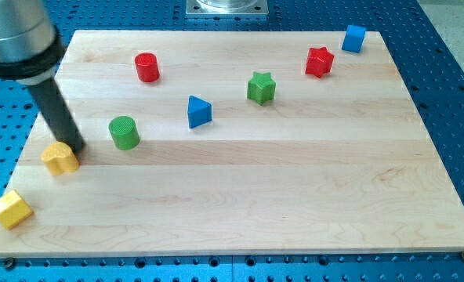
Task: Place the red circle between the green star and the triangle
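My tip (75,146) is set touching the yellow block (60,157); no jaws are fitted. The red circle (146,67) is seen up-right of it, well apart.

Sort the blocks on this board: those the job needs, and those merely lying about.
Needed for the job: red circle, green star, blue triangle, my tip.

Lying about: green circle, red star, blue cube, yellow heart-like block just below my tip, yellow cube.
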Robot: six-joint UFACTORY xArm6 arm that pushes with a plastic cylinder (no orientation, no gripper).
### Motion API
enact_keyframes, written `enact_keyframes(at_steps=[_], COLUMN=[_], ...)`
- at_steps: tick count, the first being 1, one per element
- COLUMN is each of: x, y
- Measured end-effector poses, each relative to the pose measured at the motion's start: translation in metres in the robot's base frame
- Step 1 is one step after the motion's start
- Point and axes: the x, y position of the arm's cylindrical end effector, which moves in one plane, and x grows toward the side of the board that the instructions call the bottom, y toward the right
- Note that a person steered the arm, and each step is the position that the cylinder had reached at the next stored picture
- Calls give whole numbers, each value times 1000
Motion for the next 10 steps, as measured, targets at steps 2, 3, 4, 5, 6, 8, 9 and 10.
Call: enact_keyframes(at_steps=[2, 3, 4, 5, 6, 8, 9, 10], x=[15, 16, 11, -20, -29, -30, -28, -55], y=[4, 27, 23, -7, 24, 78, 86, 29])
